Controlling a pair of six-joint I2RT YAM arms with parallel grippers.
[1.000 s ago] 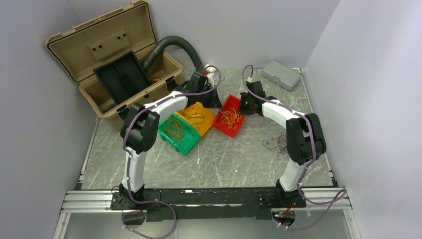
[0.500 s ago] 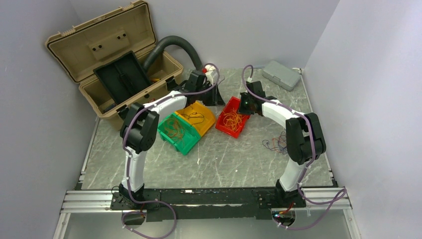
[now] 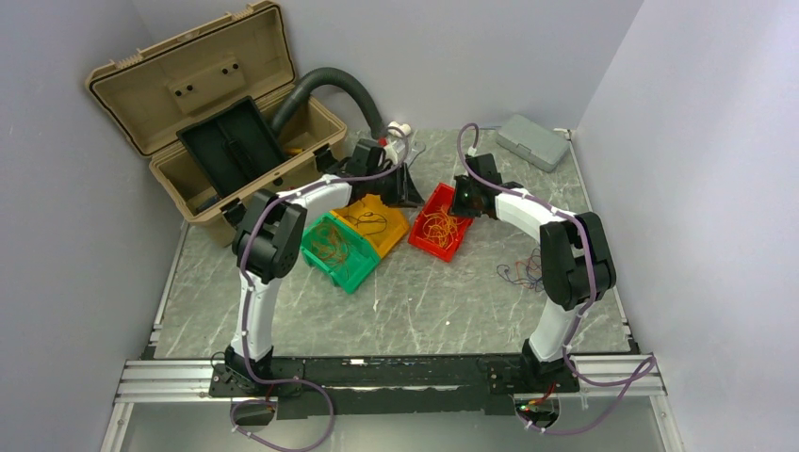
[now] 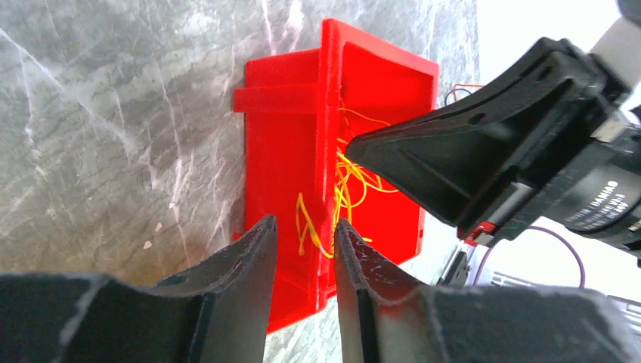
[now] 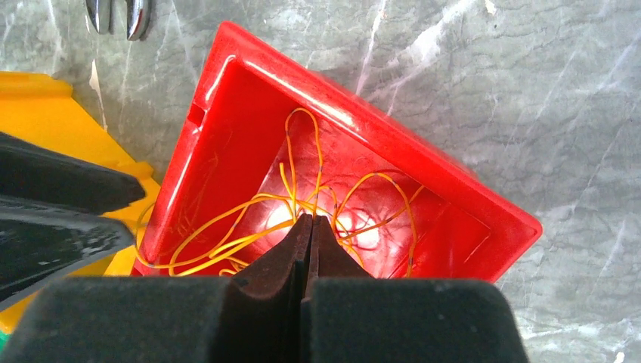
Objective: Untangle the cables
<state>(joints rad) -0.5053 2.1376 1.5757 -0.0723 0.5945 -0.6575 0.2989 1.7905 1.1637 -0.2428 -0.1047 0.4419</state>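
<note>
Thin orange cables lie tangled in a red bin at the table's middle back. My right gripper is down in that bin; in the right wrist view its jaws are pressed together, and the orange cables converge at their tip. My left gripper is at the bin's left side, open; the red bin's wall shows in the narrow gap. More loose dark and red cables lie on the table at the right.
A yellow bin and a green bin, each with a few wires, stand left of the red bin. An open tan toolbox and a grey hose are at the back left. A grey box is at the back right.
The red bin has slid slightly to the right. My left arm's elbow has swung a little right and its gripper has shifted slightly. My right gripper stays in the bin.
</note>
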